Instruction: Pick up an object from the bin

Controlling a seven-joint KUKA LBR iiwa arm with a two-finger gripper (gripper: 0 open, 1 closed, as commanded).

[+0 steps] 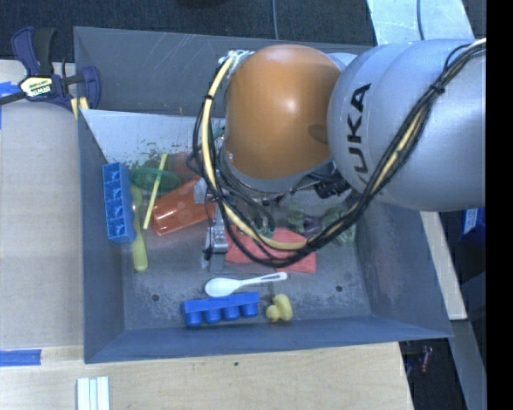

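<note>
grey bin [90,254] carries loose things; hand [215,239] sits low between orange bottle [173,215] and red sheet [278,261], open or closed i cannot tell. nothing looks lifted yet: grasp and lift remain.

Two blue bricks [114,202] [222,311], one white spoon [239,284], one small yellow toy [279,307]

Matt grey metal for the bin [239,338], scuffed and gritty along the floor. At upper centre, a smooth, glossy orange cover [278,109], plastic by the look; to its right, a silver arm shell [419,135], smooth with a soft sheen. Shiny yellow cables [207,135]. Hard, glossy plastic in the left blue block [114,202], the bottom blue block [222,311] and the white spoon [239,284]. Translucent orange plastic piece [175,213] at centre left. Flat red piece [303,263], matt, material unclear.
</note>
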